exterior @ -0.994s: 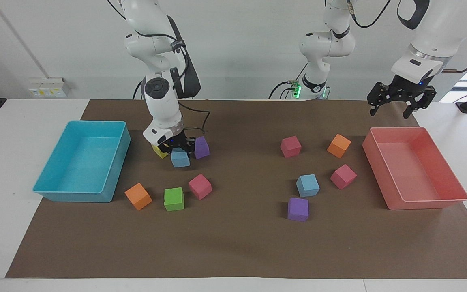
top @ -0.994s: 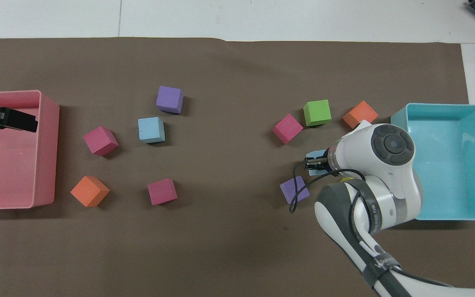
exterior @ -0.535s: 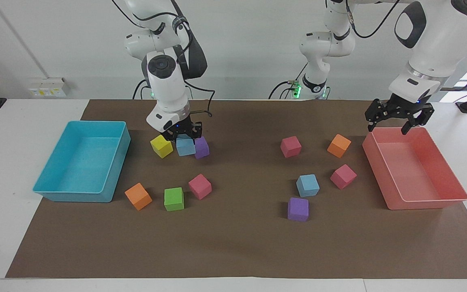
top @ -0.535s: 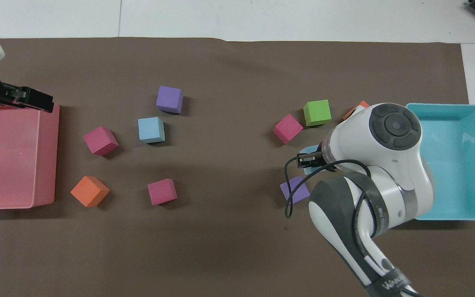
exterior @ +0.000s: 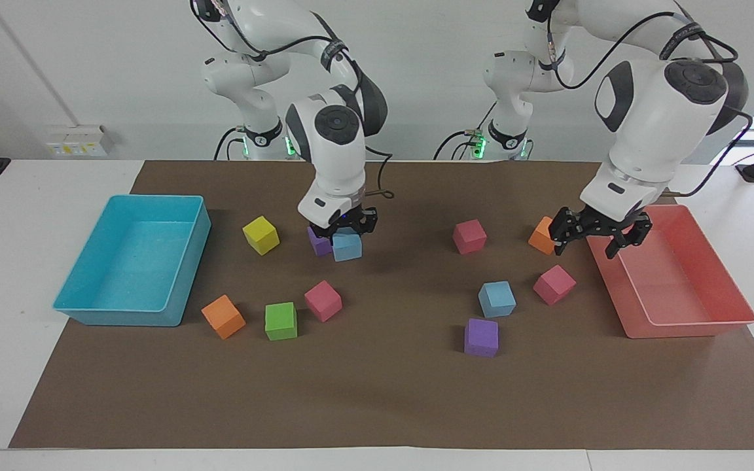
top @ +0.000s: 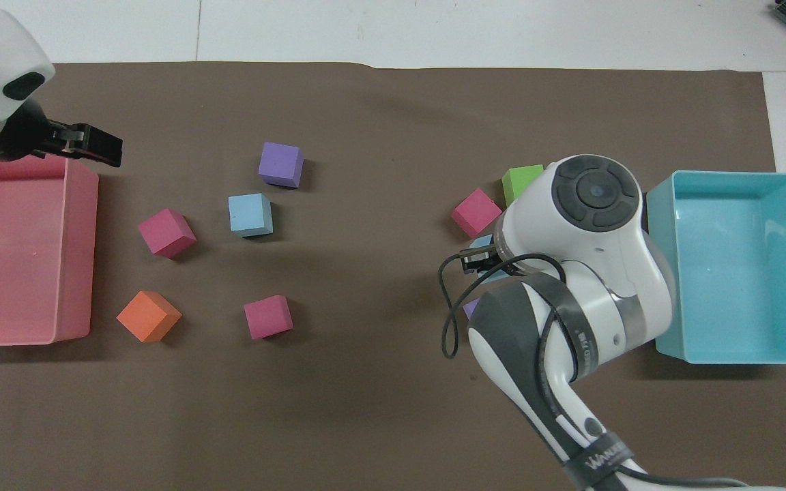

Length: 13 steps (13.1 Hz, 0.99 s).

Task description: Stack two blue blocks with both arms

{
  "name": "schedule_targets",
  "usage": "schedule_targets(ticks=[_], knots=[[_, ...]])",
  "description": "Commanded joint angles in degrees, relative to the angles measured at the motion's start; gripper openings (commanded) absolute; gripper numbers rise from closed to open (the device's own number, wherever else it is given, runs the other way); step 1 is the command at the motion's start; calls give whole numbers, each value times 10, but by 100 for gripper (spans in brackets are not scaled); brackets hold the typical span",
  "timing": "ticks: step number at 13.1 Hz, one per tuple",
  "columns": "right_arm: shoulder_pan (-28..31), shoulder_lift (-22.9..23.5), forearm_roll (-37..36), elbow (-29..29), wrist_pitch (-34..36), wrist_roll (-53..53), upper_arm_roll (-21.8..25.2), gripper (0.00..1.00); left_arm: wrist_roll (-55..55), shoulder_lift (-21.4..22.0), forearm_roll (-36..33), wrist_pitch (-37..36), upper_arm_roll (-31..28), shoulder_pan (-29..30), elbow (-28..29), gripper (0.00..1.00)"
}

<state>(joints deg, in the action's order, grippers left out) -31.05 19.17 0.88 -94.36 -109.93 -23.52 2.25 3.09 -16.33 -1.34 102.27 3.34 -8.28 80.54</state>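
Care in carrying comes first: the right gripper (exterior: 348, 230), jaws clamped on one blue block (exterior: 347, 248) held above the tabletop beside a purple cube (exterior: 317, 241), should travel level to the other blue block (exterior: 497, 299) and lower squarely. The left gripper (exterior: 598, 232), jaws wide and empty, hangs by the pink tray (exterior: 711, 320). Both that and the cyan tray (exterior: 82, 304) hold nothing.
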Motion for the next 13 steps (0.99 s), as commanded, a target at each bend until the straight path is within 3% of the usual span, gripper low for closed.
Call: schedule_targets(ticks=[1, 6, 10, 13], knots=[[-25, 100, -9, 113, 18, -56, 0, 0, 32, -18, 3, 37, -6, -18, 3, 100], [-52, 158, -4, 141, -41, -109, 0, 0, 82, -20, 2, 137, -6, -46, 101, 100], [-51, 163, 0, 133, -84, -111, -4, 0, 111, -23, 2, 231, -6, -63, 178, 100], [-50, 163, 2, 121, -98, -87, -5, 0, 142, -21, 2, 249, -6, -66, 211, 100]])
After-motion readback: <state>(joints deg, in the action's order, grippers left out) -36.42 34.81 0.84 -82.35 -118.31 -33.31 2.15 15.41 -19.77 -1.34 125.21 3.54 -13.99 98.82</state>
